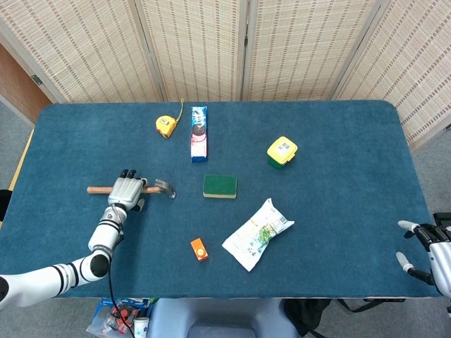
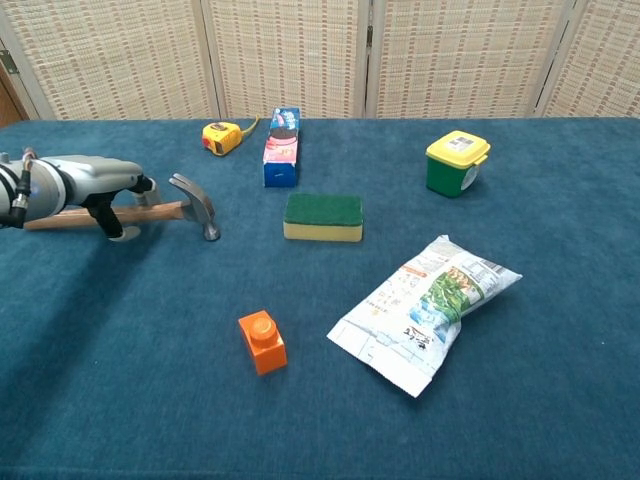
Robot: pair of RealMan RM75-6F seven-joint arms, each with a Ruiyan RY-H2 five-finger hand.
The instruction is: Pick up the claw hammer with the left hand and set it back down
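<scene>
The claw hammer (image 1: 163,187) (image 2: 195,207) lies flat on the blue table, wooden handle pointing left, steel head to the right. My left hand (image 1: 125,191) (image 2: 88,182) sits low over the middle of the handle. Its fingers reach across to the far side and its thumb (image 2: 124,232) is down on the near side, so they straddle the handle without being curled tight on it. The handle's left end (image 1: 93,189) sticks out past the hand. My right hand (image 1: 427,252) hangs at the table's near right edge, fingers apart and holding nothing.
A green and yellow sponge (image 2: 323,216) lies just right of the hammer head. An orange block (image 2: 263,341) and a snack bag (image 2: 423,310) lie nearer. Further back are a yellow tape measure (image 2: 221,136), a cookie box (image 2: 281,148) and a green tub (image 2: 456,163).
</scene>
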